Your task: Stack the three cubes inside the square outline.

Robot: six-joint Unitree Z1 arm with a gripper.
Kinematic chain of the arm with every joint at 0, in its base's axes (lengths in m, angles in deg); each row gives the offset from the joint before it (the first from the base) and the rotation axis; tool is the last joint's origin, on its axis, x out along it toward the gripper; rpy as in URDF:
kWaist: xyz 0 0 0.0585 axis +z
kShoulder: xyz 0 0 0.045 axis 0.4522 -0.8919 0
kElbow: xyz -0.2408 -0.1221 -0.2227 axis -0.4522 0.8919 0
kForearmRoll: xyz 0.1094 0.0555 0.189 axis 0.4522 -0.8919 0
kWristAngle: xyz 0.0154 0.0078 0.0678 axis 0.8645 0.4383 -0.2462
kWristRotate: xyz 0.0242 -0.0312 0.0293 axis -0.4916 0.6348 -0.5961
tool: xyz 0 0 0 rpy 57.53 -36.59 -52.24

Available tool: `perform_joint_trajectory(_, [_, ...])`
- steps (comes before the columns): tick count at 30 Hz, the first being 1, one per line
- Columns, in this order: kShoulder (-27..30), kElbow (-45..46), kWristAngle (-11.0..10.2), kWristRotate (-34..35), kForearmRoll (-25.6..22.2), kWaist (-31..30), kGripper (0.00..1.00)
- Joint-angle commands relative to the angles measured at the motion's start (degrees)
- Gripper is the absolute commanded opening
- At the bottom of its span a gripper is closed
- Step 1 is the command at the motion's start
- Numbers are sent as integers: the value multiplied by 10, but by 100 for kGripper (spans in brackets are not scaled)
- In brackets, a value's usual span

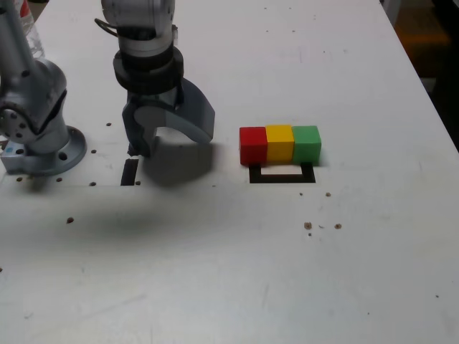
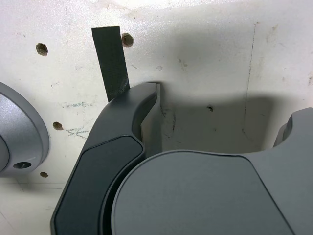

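- Three cubes sit in a row, faces touching, well apart from the gripper toward the exterior view's right: red cube nearest it, yellow cube in the middle, green cube farthest.
- Square outline lies just in front of the row; the cubes appear to cover its far edge, white centre bare. None is stacked.
- Gripper state: jaws spread wide, nothing between them, tips low over the surface beside a short black bar mark.
- Step judged: start of the first pick; no cube reached.
- Next move calls for: lift clear, travel toward the row, then come down over one cube. End cubes each have one free side; the yellow one is flanked on both, so a grip along the row's line would be blocked there.
- Room: open surface between gripper and red cube, nothing in the path. Arm base is close on the gripper's other side. Surface edge runs well beyond the green cube.
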Motion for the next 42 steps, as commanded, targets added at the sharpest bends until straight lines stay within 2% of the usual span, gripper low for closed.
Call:
perform_joint_trajectory(1, [-2,0,0,0,0,1,96])
perform_joint_trajectory(11, [4,-22,-1,3,-28,-13,96])
perform_joint_trajectory(20, [18,-106,-3,18,-137,-60,96])
perform_joint_trajectory(29, [-7,-184,-3,32,-174,-108,96])
perform_joint_trajectory(37, [-42,-248,12,33,-183,-142,96])
perform_joint_trajectory(42, [-81,-291,33,28,-184,-162,96])
